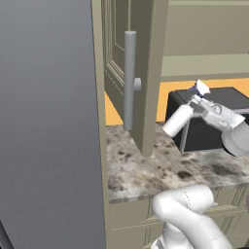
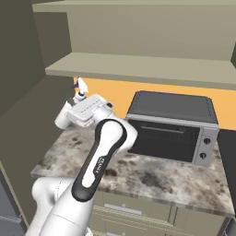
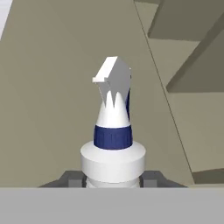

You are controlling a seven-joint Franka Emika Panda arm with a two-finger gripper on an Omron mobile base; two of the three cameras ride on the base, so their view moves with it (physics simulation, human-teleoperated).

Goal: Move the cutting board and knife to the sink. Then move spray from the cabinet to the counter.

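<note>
You have the small white spray bottle (image 1: 178,120) with its white-and-blue trigger top clamped in the two-finger gripper (image 1: 195,108), held tilted in the air above the speckled grey-and-brown marble-look counter (image 1: 160,170), between the open panelled door of the beige-olive cabinet (image 1: 146,58) and the dark toaster oven (image 2: 173,126). In the hand view the bottle's shoulder sits squeezed between the two dark fingertips (image 3: 70,178), whose lower parts are cut off at the bottom, and the nozzle points up against the cabinet's plain side. From the right base view you see just the white-and-blue trigger top of the bottle (image 2: 79,87) above the hand; the arm's forearm covers the body. In the left base view the oven is partly hidden behind the hand and cropped at the right edge, and the door's long grey bar handle (image 1: 129,78) stands in front of the orange back wall (image 2: 110,90).
</note>
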